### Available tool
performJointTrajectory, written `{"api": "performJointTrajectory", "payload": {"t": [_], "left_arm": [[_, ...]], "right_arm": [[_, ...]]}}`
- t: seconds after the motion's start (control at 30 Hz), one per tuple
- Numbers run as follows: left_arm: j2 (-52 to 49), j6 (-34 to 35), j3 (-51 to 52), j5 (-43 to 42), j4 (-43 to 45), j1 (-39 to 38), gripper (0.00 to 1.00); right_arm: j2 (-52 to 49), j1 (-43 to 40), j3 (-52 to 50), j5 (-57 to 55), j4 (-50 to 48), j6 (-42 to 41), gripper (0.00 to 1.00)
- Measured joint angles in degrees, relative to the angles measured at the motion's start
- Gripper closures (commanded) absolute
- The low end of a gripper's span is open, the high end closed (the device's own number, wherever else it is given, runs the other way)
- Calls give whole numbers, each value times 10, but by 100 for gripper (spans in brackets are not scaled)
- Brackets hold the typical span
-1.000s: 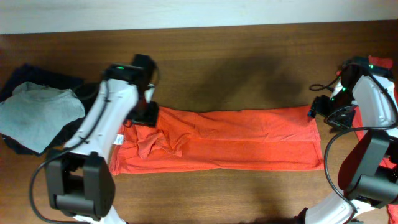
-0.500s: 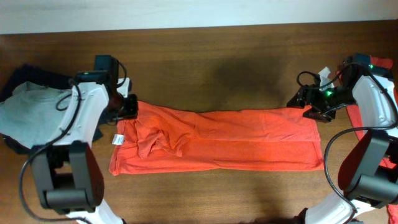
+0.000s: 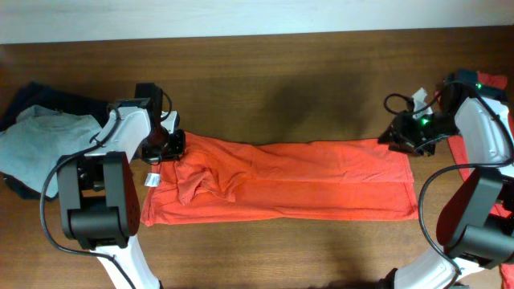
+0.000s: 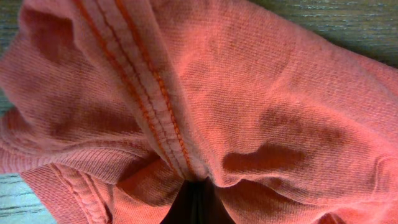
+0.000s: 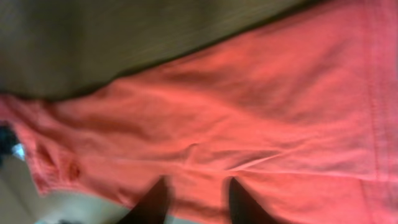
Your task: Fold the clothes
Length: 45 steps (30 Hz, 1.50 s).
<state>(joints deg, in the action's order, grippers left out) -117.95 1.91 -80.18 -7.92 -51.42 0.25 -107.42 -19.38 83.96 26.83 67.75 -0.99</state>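
Clock set on the overhead view, 12 at the far edge.

My left end effector (image 3: 165, 146) is clenched on the 10 o'clock corner of the T-shirt (image 3: 305, 181). Soft knit bunches into the pinch, and a double-stitched seam (image 4: 155, 106) runs down to it.

My right end effector (image 3: 401, 138) is at the 2 o'clock corner. Its dark fingers (image 5: 152, 200) stand apart over the cloth. They are not gripping.

The shirt is a long flat orange-red band lying 9 to 3 across mid-counter (image 3: 281, 88). It is rumpled toward 9, with a white tag (image 3: 150, 180) at that edge.

Room: a broad strip of bare dark wood at 12 and a narrower one at 6. At 9, beside my left arm, a grey-blue tee (image 3: 36, 148) lies on dark navy garments (image 3: 48, 100).
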Motion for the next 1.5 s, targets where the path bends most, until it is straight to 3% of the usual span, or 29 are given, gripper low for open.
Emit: {"api": "performJointTrajectory", "payload": {"t": [0.2,0.53,0.93,1.0,1.1,1.33,1.4,1.5], "left_arm": [[0,-3,0,0,0,0,99],[0,-4,-1,0,0,0,99],[-3,-4,-1,-36,-1,44,99],[-6,-6,-3,-53,-4,54,87],[-8,-9,-8,-79,-13,61,77],[-8,-8,-10,-130,-43,66,64],[-8,-8,-10,-138,-58,66,64],[-8,-7,-10,-144,-64,66,84]], "right_arm": [[0,2,-75,-69,-82,-56,93],[-1,3,-181,-171,-215,-129,96],[0,7,-188,-255,-237,-180,96],[0,7,-188,-255,-236,-182,96],[0,7,-188,-255,-236,-183,96],[0,7,-188,-255,-236,-183,96],[0,7,-188,-255,-236,-184,96],[0,7,-188,-255,-236,-183,95]]}}
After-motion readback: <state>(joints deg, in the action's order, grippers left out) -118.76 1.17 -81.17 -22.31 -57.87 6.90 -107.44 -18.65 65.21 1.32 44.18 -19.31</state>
